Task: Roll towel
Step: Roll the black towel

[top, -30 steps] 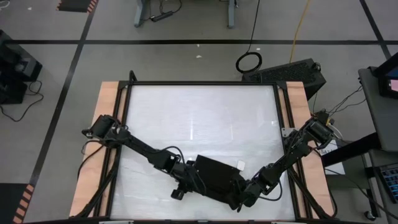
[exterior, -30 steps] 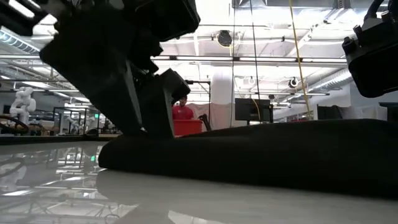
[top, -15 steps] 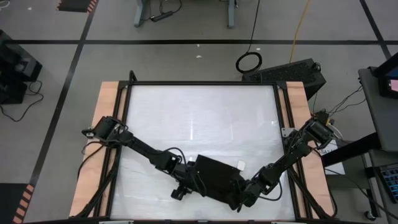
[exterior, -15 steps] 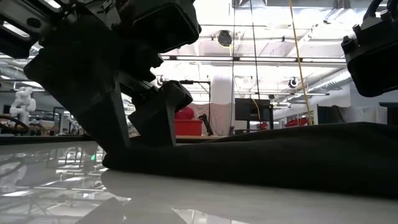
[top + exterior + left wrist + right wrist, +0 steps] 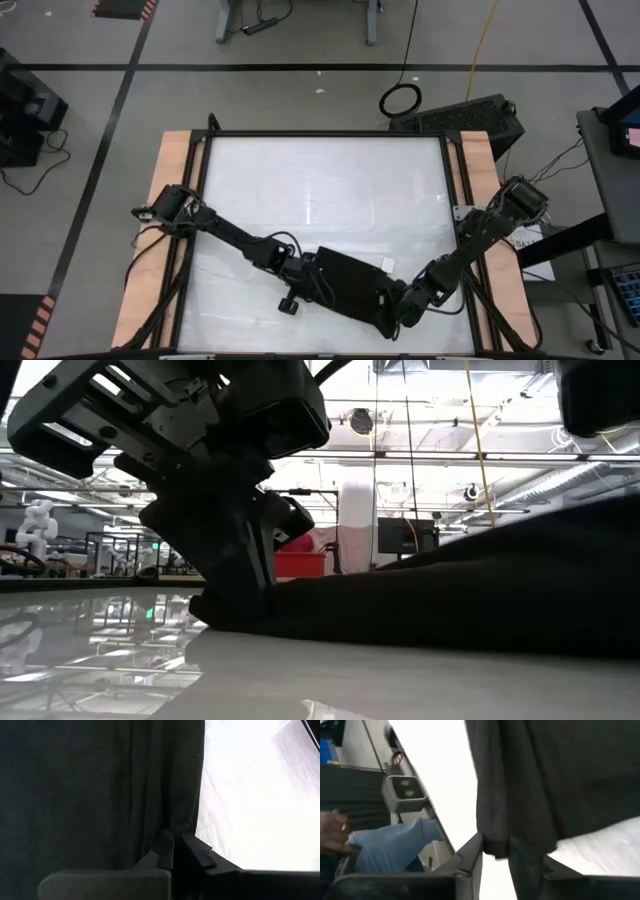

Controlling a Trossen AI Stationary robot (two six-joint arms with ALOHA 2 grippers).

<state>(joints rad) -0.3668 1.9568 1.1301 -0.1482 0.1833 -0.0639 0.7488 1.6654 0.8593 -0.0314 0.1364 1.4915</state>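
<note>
The black towel (image 5: 345,282) lies bunched near the table's front edge, with its white tag (image 5: 385,263) on its far side. My left gripper (image 5: 302,283) is shut on its left end, slanting down. My right gripper (image 5: 398,308) has its right end between the fingers. In the low view the towel (image 5: 450,600) rests on the table at the left gripper (image 5: 240,610) and rises toward the right end. My left gripper pinches the towel's edge (image 5: 170,827) between its two fingers at the towel's left end, coming slanting down from the left. That end rests on the table. My right gripper holds a thick folded edge (image 5: 495,847) of the towel's right end between its fingers (image 5: 470,855). That end is raised off the table, and the cloth hangs slack.
Wooden rails (image 5: 172,170) and a black frame border the white table top (image 5: 320,190), which is bare beyond the towel. In the right wrist view a small camera box (image 5: 402,787) stands at the table's edge, and a person's hand (image 5: 332,832) and jeans show beyond it.
My left gripper has shut on the towel's left end; its fingers stood wide apart before. My right gripper has gone up and rolled, and the towel's right end has risen with it while the left end stays on the table.
</note>
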